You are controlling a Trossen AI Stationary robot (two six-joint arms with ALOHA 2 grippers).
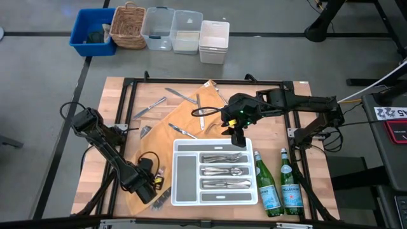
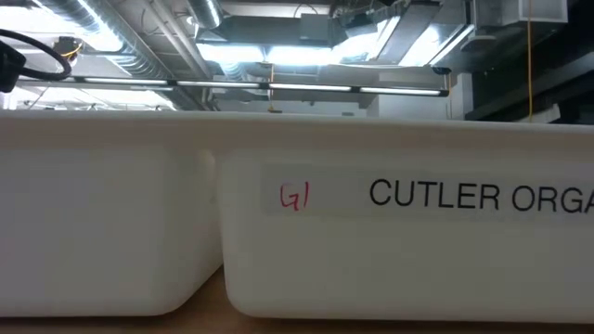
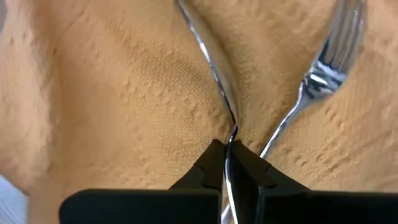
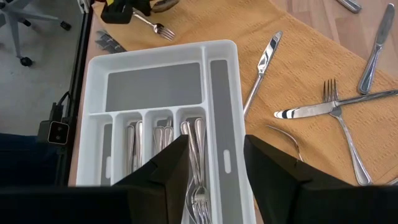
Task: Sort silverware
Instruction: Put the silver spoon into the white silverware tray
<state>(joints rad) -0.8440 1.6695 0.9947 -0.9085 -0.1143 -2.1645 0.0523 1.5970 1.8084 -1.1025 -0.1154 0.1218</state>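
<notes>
My left gripper [image 1: 154, 184] is over the near left corner of the tan cloth [image 1: 184, 121], pointing down and shut on a slim silver piece of silverware [image 3: 211, 68]. A fork [image 3: 323, 68] lies on the cloth just beside it. More forks and knives [image 1: 181, 130] lie loose on the cloth farther back. The white divided tray [image 1: 215, 140] holds sorted silverware [image 1: 222, 170] in its long compartments. My right gripper [image 1: 238, 138] hangs open above the tray's far edge, touching nothing; its fingers [image 4: 168, 165] frame the tray. My left gripper pinches the thin shaft of the silver piece [image 3: 231, 134] between its two fingers, coming from above and pointing down. The piece is seen edge-on and runs out from the fingertips over the cloth. Which end is held, and whether it is clear of the cloth, I cannot tell.
Two green glass bottles [image 1: 270, 187] lie right of the tray. Dark items [image 1: 162, 200] lie near the left gripper by the table's near edge. Bins and a wicker basket [image 1: 127, 25] stand beyond the far edge. The tray's labelled wall [image 2: 408, 241] fills the low view.
</notes>
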